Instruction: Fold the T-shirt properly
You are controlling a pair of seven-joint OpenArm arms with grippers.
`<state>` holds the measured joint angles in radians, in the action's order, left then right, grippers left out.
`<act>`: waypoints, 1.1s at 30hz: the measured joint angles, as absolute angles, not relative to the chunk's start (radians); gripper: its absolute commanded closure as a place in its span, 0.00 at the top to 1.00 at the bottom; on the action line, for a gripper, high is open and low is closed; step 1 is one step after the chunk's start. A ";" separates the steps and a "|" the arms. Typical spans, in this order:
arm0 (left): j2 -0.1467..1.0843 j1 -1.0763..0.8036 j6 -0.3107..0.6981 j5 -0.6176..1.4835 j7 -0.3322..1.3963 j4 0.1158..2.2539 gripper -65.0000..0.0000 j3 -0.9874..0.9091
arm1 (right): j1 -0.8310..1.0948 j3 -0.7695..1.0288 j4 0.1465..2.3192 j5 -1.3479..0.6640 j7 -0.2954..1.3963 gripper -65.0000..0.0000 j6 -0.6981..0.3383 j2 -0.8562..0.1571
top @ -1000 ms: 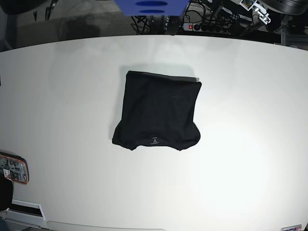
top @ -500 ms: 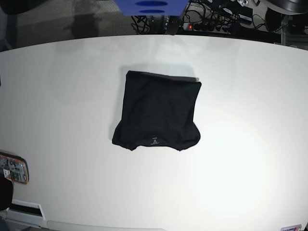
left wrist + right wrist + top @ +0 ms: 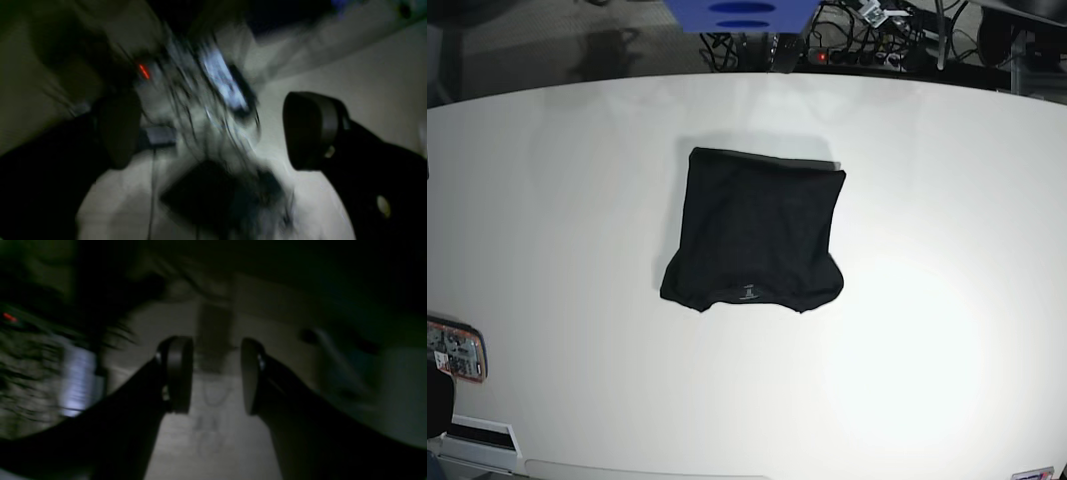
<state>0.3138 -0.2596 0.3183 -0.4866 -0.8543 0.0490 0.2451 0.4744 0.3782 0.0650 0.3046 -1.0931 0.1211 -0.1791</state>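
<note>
Both grippers are matte black: left gripper has rounded oval pads, right gripper flat disc-like pads on tapering fingers

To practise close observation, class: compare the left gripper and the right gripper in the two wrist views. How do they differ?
The left gripper is spread wide, with a broad gap between its fingers; the right gripper is open more narrowly. Behind the left gripper lies a blurred tangle of cables with a red light; behind the right gripper, mostly dim floor. Both are dark, hold nothing, and neither view shows the T-shirt.

White table; folded black T-shirt lies flat at its middle, neck label up.
</note>
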 measured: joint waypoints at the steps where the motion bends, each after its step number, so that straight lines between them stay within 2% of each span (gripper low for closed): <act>1: 0.318 -0.272 0.318 -0.483 -0.796 0.073 1.00 0.247 | 0.459 0.378 0.072 0.308 -1.085 0.35 0.118 -0.174; 4: 0.331 -0.287 0.317 -0.479 -0.615 0.127 1.00 0.247 | 0.435 0.377 0.083 0.295 -1.063 0.35 0.121 -0.192; 9: 0.319 -0.257 0.315 -0.476 -0.348 0.152 1.00 0.247 | 0.480 0.379 0.076 0.281 -0.710 0.35 0.125 -0.203; 11: 0.308 -0.249 0.311 -0.475 -0.310 0.155 1.00 0.247 | 0.476 0.378 0.077 0.294 -0.659 0.35 0.120 -0.187; 18: 0.220 -0.222 0.318 -0.473 -0.126 0.145 1.00 0.243 | 0.229 0.379 0.079 0.287 -0.528 0.35 0.121 -0.194; 21: 0.195 -0.186 0.324 -0.468 -0.061 0.150 1.00 0.241 | 0.183 0.382 0.097 0.285 -0.408 0.35 0.125 -0.173; 27: 0.177 -0.168 0.310 -0.468 -0.038 0.154 1.00 0.237 | 0.273 0.379 0.062 0.289 -0.118 0.35 0.113 -0.137; 33: 0.144 -0.163 0.317 -0.471 -0.025 0.148 1.00 0.239 | 0.204 0.379 0.091 0.289 -0.162 0.35 0.121 -0.131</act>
